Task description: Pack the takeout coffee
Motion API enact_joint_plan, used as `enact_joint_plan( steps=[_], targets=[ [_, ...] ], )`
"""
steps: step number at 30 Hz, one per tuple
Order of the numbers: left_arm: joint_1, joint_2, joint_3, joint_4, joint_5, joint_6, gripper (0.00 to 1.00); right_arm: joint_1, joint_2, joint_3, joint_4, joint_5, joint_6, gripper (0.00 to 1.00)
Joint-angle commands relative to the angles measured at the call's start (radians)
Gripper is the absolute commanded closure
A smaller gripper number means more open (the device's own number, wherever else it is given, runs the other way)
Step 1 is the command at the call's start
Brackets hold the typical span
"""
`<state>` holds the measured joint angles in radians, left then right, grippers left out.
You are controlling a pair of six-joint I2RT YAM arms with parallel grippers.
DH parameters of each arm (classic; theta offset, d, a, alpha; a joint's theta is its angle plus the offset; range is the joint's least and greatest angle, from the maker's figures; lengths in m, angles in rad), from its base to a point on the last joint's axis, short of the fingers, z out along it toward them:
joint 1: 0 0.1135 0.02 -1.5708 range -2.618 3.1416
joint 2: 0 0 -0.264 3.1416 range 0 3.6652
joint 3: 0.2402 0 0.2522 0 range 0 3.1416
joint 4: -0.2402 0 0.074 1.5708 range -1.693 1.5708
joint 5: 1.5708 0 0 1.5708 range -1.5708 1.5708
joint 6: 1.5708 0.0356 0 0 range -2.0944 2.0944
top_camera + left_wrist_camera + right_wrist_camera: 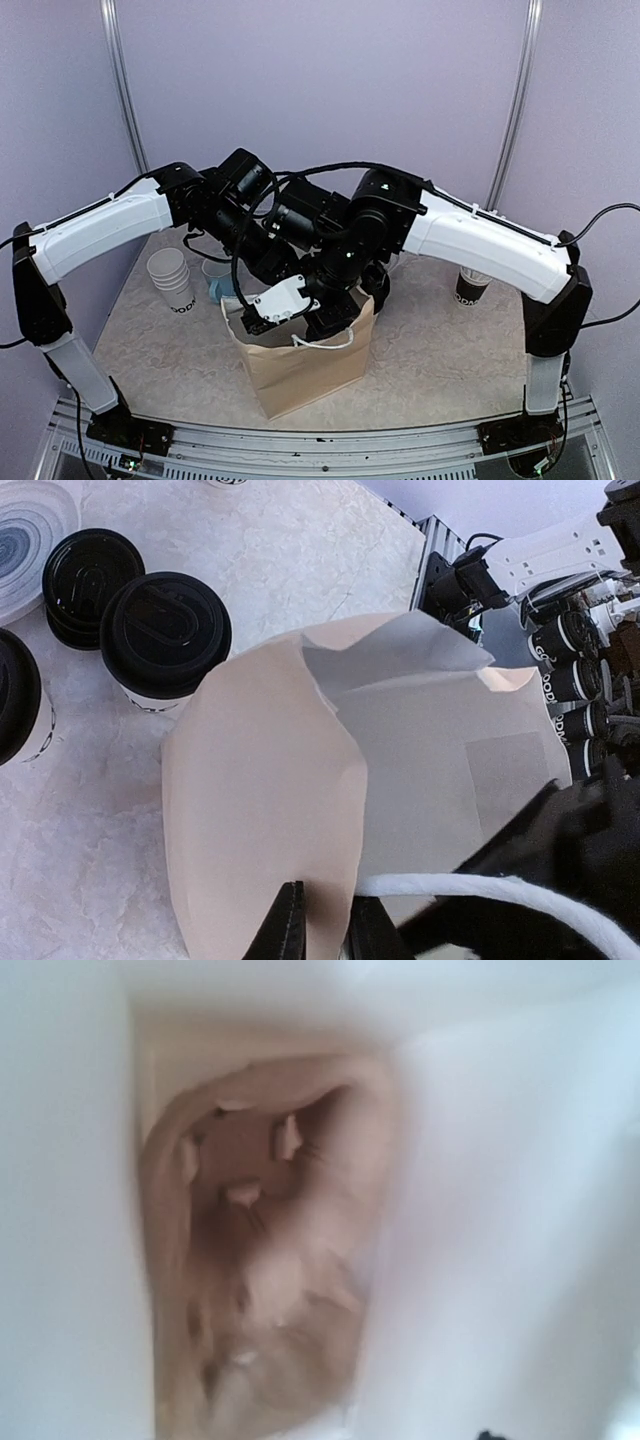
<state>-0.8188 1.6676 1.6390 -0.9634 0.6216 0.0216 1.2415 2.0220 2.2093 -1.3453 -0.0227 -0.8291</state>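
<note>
The bag [300,365] is plain brown paper, matt and creased, with a handle [500,895] of white twisted cord. It stands on a surface [300,550] that looks like pale, smooth, veined stone. The cup lids [165,630] are black plastic with a soft sheen, the stacked cups [172,278] matt white paper, the arm shells [100,235] smooth white plastic, and the left claw [325,925] matt black.

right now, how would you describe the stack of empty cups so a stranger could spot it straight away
Start at the brown paper bag standing in the middle of the table. Look to its left and a little further back, where a stack of white cups stands beside a light-blue mug. It alone is several cups nested together, open on top with no lid, dark lettering near the base.
</note>
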Motion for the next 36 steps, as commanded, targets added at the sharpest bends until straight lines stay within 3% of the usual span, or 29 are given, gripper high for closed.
enact_joint_plan(
  steps=[1,8,14,18,21,26,31,36],
  targets=[
    [-0.009,0.005,0.018,-0.038,-0.058,0.037,0.87,-0.016,-0.122,0.051,0.031,-0.127,-0.053,0.32],
    [-0.075,-0.081,-0.012,-0.039,-0.177,0.08,0.92,-0.136,-0.213,0.126,-0.032,-0.296,-0.082,0.3],
    [-0.206,-0.108,0.03,-0.093,-0.405,0.037,0.95,-0.377,-0.248,0.113,-0.031,-0.363,-0.087,0.3],
    [-0.333,-0.108,0.019,-0.1,-0.51,-0.029,0.92,-0.556,-0.28,0.002,0.01,-0.452,-0.079,0.31],
    [-0.421,-0.113,0.003,-0.078,-0.549,-0.098,0.92,-0.651,-0.359,-0.179,0.126,-0.501,-0.066,0.31],
    [-0.573,-0.091,0.061,-0.088,-0.661,-0.172,0.93,-0.698,-0.461,-0.393,0.287,-0.493,-0.02,0.31],
    [-0.725,-0.04,0.089,-0.093,-0.715,-0.184,0.93,-0.705,-0.477,-0.468,0.328,-0.497,0.021,0.31],
    [-0.846,0.03,0.146,-0.154,-0.863,-0.182,1.0,-0.706,-0.477,-0.5,0.359,-0.511,0.043,0.31]
  ],
)
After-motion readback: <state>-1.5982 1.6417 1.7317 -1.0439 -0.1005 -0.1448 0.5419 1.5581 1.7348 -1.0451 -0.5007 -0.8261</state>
